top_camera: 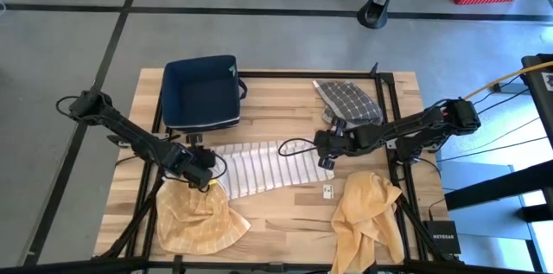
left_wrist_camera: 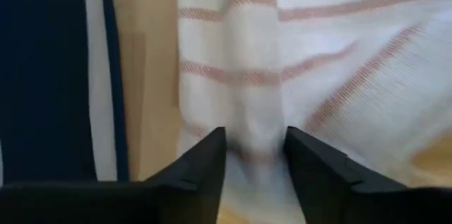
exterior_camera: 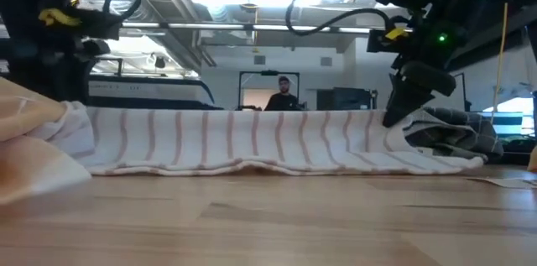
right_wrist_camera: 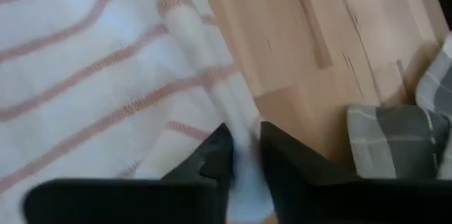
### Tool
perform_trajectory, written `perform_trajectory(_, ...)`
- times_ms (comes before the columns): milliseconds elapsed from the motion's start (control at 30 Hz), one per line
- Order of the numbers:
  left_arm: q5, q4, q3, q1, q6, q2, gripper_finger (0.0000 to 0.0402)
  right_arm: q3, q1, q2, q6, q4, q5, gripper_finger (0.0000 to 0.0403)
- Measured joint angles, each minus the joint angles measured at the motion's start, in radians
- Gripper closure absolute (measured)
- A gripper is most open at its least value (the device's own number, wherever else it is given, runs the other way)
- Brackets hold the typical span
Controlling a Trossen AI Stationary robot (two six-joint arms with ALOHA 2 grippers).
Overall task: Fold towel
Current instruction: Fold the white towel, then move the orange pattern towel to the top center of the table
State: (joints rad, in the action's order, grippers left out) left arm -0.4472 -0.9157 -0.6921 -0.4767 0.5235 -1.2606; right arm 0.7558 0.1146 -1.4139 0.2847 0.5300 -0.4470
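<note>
A white towel with thin red stripes (top_camera: 263,168) lies spread across the middle of the wooden table (top_camera: 285,231). In the low view the towel (exterior_camera: 252,144) shows as a long low band. My left gripper (top_camera: 206,177) is at the towel's left end, slanting down. Its fingers are open, with a bulge of cloth (left_wrist_camera: 256,128) between them. My right gripper (top_camera: 326,160) is at the towel's right end (exterior_camera: 394,136), also slanting down. Its fingers are a little apart over the towel's hemmed edge (right_wrist_camera: 212,75). My left gripper (left_wrist_camera: 254,139) has its two fingers on either side of a bulge of cloth at the towel's left end, which is raised off the table; whether they touch it I cannot tell. My right gripper (right_wrist_camera: 247,132) has its fingers astride the towel's hemmed right edge (right_wrist_camera: 240,121), which is raised off the table; whether they touch it I cannot tell.
A navy basket (top_camera: 200,92) stands at the far left, close to my left gripper. A grey checked towel (top_camera: 350,101) lies at the far right. Yellow towels lie at the near left (top_camera: 194,218) and the near right (top_camera: 367,213). A small card (top_camera: 328,191) lies near the striped towel.
</note>
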Motion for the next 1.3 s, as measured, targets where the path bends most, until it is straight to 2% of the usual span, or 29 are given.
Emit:
perform_trajectory(133,0.072,-0.136,-0.096,-0.001,0.103,0.003,0.023,0.058,0.0,0.0,0.015,0.129,-0.003,0.0254)
perform_trajectory(267,0.116,-0.248,-0.181,-0.02,0.217,0.012,0.022,0.151,0.001,0.0,0.029,0.256,0.018,0.0198)
perform_trajectory(333,0.151,-0.273,-0.216,-0.034,0.277,0.018,0.0219,0.189,0.003,0.0,0.04,0.243,0.038,0.0177)
perform_trajectory(433,0.192,-0.256,-0.247,-0.068,0.391,0.029,0.0219,0.201,0.003,0.0,0.048,0.108,0.08,0.0157)
perform_trajectory(633,0.222,-0.113,-0.248,-0.188,0.63,0.032,0.0219,0.116,0.004,-0.047,-0.002,-0.301,0.185,0.0146)
perform_trajectory(767,0.223,-0.048,-0.205,-0.254,0.758,-0.003,0.0219,0.079,0.003,-0.129,-0.036,-0.464,0.212,0.0146)
perform_trajectory(933,0.223,0.036,-0.11,-0.275,0.905,-0.079,0.0219,0.078,0.003,-0.244,-0.086,-0.554,0.151,0.0146)
perform_trajectory(1133,0.225,0.15,-0.002,-0.239,0.935,-0.16,0.0222,0.078,0.003,-0.311,-0.11,-0.548,0.152,0.0146)
perform_trajectory(1200,0.227,0.177,0.025,-0.228,0.931,-0.185,0.0238,0.078,0.003,-0.318,-0.11,-0.548,0.152,0.0146)
perform_trajectory(1300,0.245,0.157,0.027,-0.209,0.932,-0.203,0.0294,0.078,0.003,-0.319,-0.111,-0.549,0.152,0.0146)
